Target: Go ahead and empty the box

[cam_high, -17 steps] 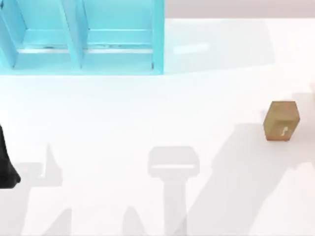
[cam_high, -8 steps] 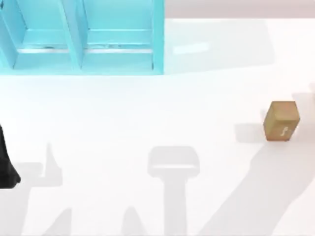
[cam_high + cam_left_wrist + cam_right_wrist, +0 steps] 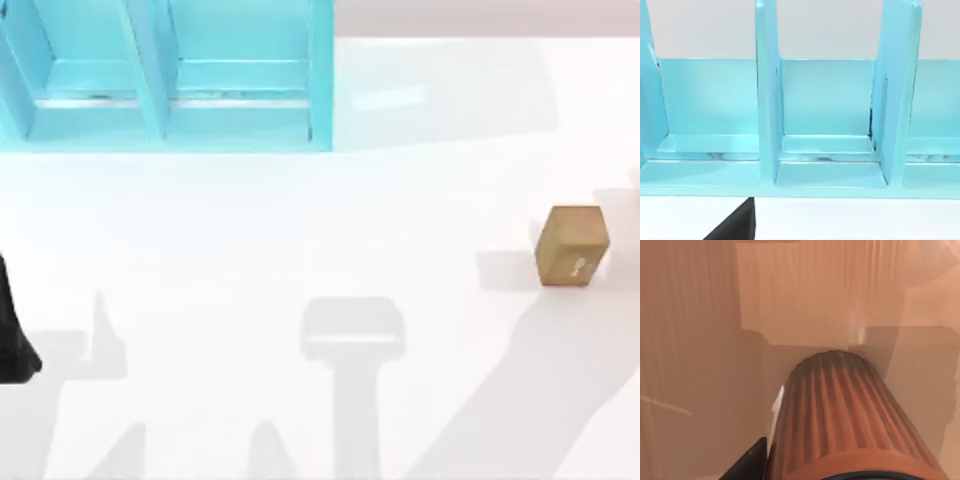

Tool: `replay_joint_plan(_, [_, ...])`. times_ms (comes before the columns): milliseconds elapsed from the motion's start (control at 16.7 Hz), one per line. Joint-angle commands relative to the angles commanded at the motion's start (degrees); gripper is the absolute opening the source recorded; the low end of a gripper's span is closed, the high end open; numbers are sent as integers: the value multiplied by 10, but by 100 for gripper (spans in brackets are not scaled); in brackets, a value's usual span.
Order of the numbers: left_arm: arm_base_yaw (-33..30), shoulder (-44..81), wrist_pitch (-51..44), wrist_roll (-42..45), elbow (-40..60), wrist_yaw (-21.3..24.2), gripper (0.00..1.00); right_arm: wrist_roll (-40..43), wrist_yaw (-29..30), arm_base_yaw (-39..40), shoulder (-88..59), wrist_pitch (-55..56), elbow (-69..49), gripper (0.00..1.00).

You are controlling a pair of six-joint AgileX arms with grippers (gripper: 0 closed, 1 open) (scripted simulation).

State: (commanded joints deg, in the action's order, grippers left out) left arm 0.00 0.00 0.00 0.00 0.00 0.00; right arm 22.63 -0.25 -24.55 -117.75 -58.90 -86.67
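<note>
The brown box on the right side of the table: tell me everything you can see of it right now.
The brown box stands on the white table near the top view's right edge, far from the blue rack. It looks like plain cardboard, roughly cubic, turned so one corner faces forward, with a small pale mark on its front face. From above its top looks shut. The right wrist view shows tan walls around a ribbed orange cylinder, not this box's inside.

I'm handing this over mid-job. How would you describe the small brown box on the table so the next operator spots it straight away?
Start from the white table, with the big blue shelf at its far left. Go to the opposite, right side: the box stands there alone. It is a small brown cardboard cube with a little white mark on its front face.
</note>
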Motion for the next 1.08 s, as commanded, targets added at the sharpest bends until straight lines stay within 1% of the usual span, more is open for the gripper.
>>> replay_joint_plan(600, [0,0,0,0,0,0,100,0,0,0,0,0,0,2])
replay_joint_plan(660, [0,0,0,0,0,0,100,0,0,0,0,0,0,0])
replay_joint_plan(1080, [0,0,0,0,0,0,100,0,0,0,0,0,0,0])
